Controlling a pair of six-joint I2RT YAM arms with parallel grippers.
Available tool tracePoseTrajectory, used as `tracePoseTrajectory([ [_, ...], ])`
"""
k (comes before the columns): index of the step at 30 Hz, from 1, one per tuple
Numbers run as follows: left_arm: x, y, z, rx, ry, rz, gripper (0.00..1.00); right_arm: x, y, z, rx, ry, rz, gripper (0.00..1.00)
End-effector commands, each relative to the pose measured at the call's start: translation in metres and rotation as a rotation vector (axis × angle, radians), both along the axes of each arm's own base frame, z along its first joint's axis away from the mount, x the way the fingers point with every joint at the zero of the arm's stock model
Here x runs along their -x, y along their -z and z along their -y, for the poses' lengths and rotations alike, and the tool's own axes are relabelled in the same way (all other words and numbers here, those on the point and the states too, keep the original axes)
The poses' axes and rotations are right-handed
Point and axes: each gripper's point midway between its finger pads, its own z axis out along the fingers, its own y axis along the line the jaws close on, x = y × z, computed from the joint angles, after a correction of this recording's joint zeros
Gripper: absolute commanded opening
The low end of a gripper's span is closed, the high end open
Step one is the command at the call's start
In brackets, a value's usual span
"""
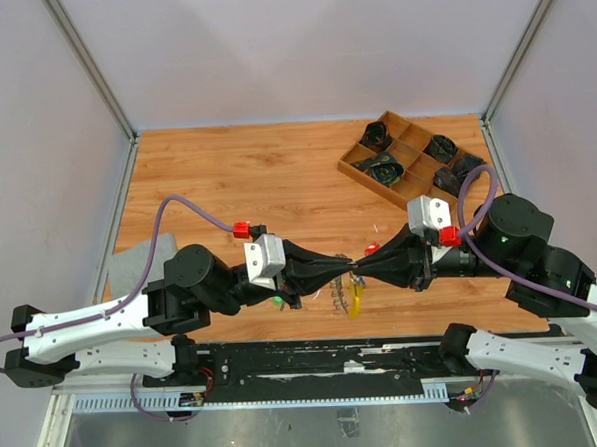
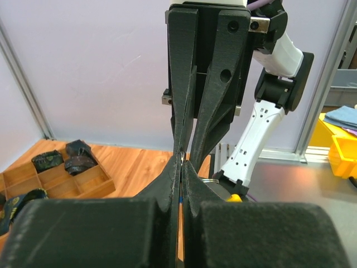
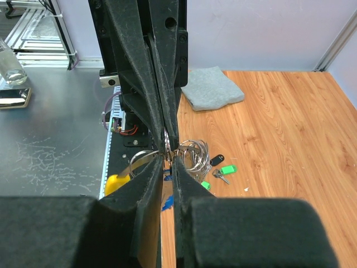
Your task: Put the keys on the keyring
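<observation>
**A:** Where is the keyring, and who has it?

**B:** The keyring (image 1: 340, 293) hangs in the air, just below the spot where both claws meet tip to tip. Its yellow piece (image 1: 355, 301) is on the ring's right side. The left claw (image 1: 344, 268) is pressed fully together, and the right wrist view shows the ring's wire pinched at its tips. The right claw (image 1: 365, 267) has its fingers drawn to a narrow slit against the same spot. I cannot tell whether it grips anything.

**A:** What edges are around the ring?

**B:** The near edge of the wooden surface (image 1: 226, 177) is close in front of the ring, with the black rail (image 1: 316, 358) carrying the arm bases just past it. Beyond the ring, bare wood runs to the far wall. Side walls close the surface well to the ring's left and right.

**A:** What is in the way?

**B:** The two arms themselves span the width on either side of the ring. A red key (image 1: 372, 248) lies just beyond the ring to its right, beside the right claw's fingers. A green key (image 1: 279, 302) lies left of the ring, under the left claw. Other keys near the ring are too small to sort out.

**A:** And farther out?

**B:** A wooden tray (image 1: 348, 167) with dark things in its compartments sits well beyond the ring to the right. A grey cloth (image 1: 130, 260) lies far to the ring's left, at the surface's edge.
</observation>
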Motion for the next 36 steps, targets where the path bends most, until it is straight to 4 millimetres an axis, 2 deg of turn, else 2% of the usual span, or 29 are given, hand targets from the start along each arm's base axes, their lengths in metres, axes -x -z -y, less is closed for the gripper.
tracePoseTrajectory([
  [1, 0.003, -0.03, -0.008, 0.086, 0.011, 0.024, 0.0, 0.0, -0.002, 0.0, -0.009, -0.004, 0.021, 0.11],
  [8, 0.005, -0.026, -0.004, 0.068, 0.024, 0.024, 0.01, 0.001, -0.007, 0.002, -0.012, -0.001, 0.027, 0.01],
  [17, 0.005, -0.019, -0.002, 0.017, 0.027, 0.01, 0.29, -0.005, 0.005, 0.014, 0.15, 0.039, 0.018, 0.01],
  [20, 0.0, -0.018, -0.003, 0.0, 0.001, -0.001, 0.39, -0.009, 0.014, 0.022, 0.25, 0.063, 0.006, 0.01],
  [23, -0.007, -0.011, -0.004, -0.028, -0.04, -0.019, 0.45, -0.014, 0.03, 0.032, 0.381, 0.1, -0.028, 0.0],
  [28, -0.021, 0.007, -0.001, -0.105, -0.113, -0.046, 0.5, -0.025, 0.058, 0.048, 0.595, 0.168, -0.088, 0.01],
  [36, -0.029, 0.045, 0.011, -0.254, -0.146, -0.069, 0.55, -0.03, 0.081, 0.065, 0.8, 0.243, -0.186, 0.01],
])
